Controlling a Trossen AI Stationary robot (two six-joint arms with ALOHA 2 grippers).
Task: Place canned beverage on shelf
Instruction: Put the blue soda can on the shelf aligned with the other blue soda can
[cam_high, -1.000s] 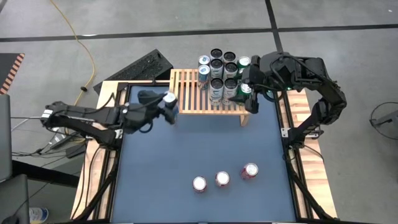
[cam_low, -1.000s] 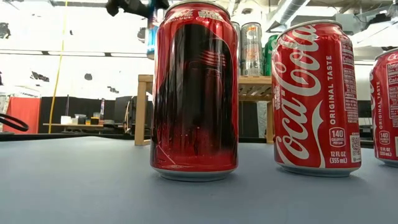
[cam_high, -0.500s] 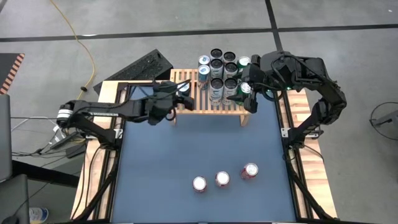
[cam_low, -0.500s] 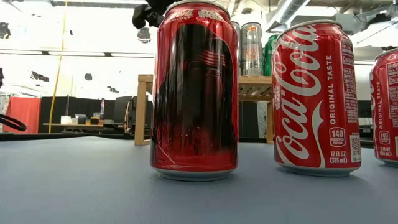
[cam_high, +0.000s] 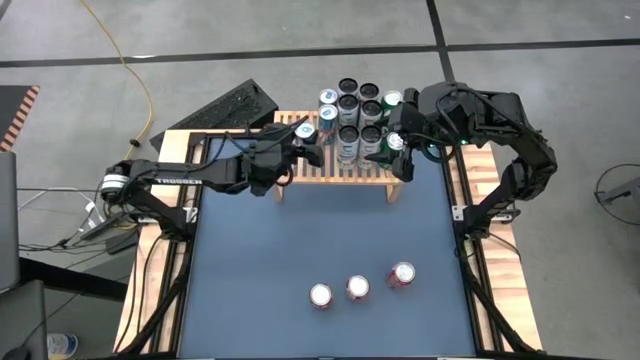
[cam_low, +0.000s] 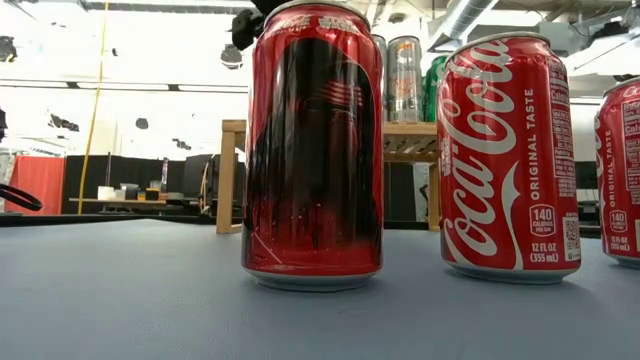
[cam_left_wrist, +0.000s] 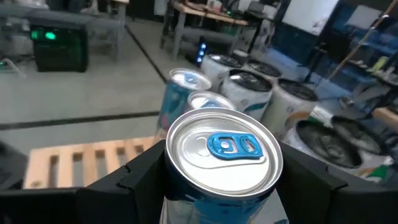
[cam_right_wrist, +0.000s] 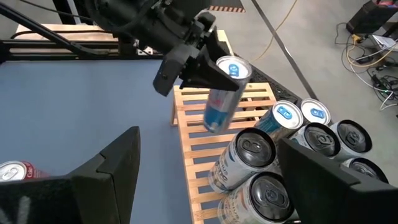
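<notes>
A slim blue-and-silver can with a blue tab hangs over the left half of the shelf, a low light-wood slatted rack. My left gripper reaches in from the table's left and is shut on it. Several cans stand on their bases on the shelf's right half. My right gripper stands open at the shelf's right end, above those cans, touching nothing. Three red cans stand on the dark mat toward the near edge. My left gripper pinches the slim can's side wall just under its top rim between its two fingers, one on each side. The fingers lie level and come from the table's left. The can hangs top up, lifted clear above the shelf's slats.
The shelf's left slats are bare beneath the held can. The nearest standing cans are just beyond it toward the right. A dark keyboard-like object lies off the table's far left corner. The red cans fill the low view.
My left gripper has carried the slim can toward the table's right and slightly toward its far edge, from beside the shelf's left end to above its left slats. It stays shut on the can, which remains lifted. My right gripper has kept still.
</notes>
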